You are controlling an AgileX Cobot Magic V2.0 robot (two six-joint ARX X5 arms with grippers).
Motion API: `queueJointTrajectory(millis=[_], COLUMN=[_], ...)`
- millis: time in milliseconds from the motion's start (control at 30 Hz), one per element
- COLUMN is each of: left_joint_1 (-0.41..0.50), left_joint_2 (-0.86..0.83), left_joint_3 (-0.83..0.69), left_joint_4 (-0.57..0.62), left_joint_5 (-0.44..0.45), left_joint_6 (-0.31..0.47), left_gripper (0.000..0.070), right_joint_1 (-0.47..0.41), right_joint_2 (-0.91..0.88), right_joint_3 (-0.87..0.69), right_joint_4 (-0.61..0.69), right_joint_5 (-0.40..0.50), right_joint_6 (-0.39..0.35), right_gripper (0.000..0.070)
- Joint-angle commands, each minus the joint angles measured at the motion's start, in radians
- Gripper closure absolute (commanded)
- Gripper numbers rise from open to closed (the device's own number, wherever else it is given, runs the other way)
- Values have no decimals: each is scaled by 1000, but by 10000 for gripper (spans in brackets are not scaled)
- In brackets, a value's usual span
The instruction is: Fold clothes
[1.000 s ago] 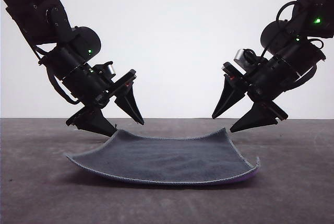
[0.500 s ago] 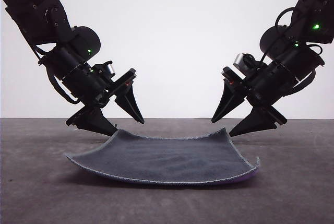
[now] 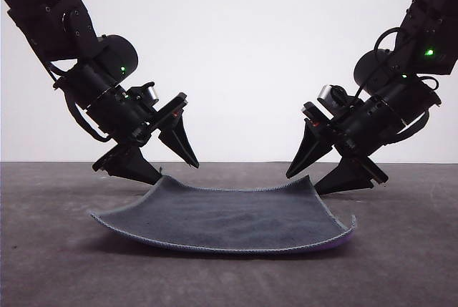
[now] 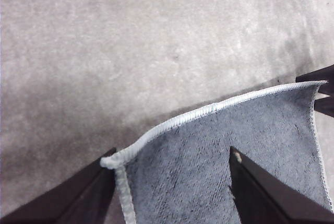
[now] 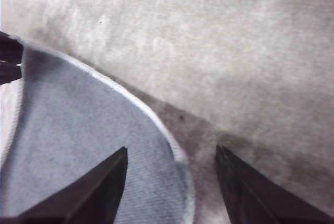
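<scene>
The clothes (image 3: pixel 236 217) are one square cloth lying dark grey-blue face up on the table, its far edge curled upward and a purple strip showing at the near right corner. My left gripper (image 3: pixel 177 171) is open at the far left corner, its lower fingertip beside the stitched edge. In the left wrist view that corner of the clothes (image 4: pixel 209 151) sits between the fingers (image 4: pixel 78 198) of the left gripper (image 4: pixel 172 152). My right gripper (image 3: pixel 302 184) is open, straddling the raised far right corner. The right wrist view shows the clothes (image 5: pixel 78 145) reaching in between the open jaws of the right gripper (image 5: pixel 171 150).
A dark grey table (image 3: pixel 64 271) carries the cloth, with bare surface on every side of it. Behind it stands a plain white wall (image 3: pixel 243 56).
My right gripper has come down and slightly left toward the cloth's far right corner. The left gripper and the cloth have hardly moved.
</scene>
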Motion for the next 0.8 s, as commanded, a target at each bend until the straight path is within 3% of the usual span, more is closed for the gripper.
queueJointTrajectory(millis=[0, 100, 233, 333, 433, 567, 767], left_joint_1=[-5, -5, -5, -5, -5, -5, -4], left_joint_2=[27, 27, 27, 27, 27, 27, 27], left_joint_3=[19, 19, 19, 19, 19, 19, 19], left_joint_4=[7, 7, 7, 6, -1, -10, -22], left_joint_5=[8, 11, 22, 21, 21, 15, -34], left_joint_6=[1, 1, 1, 1, 3, 6, 9], left_gripper=[294, 294, 296, 324, 394, 410, 618], right_joint_1=[6, 6, 6, 13, 24, 37, 37], right_joint_2=[35, 35, 35, 37, 42, 46, 46], right_joint_3=[15, 15, 15, 15, 15, 15, 15], right_joint_4=[0, 2, 1, -3, -8, -10, -23], right_joint_5=[-4, -15, -20, -17, 7, 30, 52], right_joint_6=[-10, -10, -10, -10, -10, -10, -10], right_gripper=[389, 438, 451, 489, 519, 529, 645])
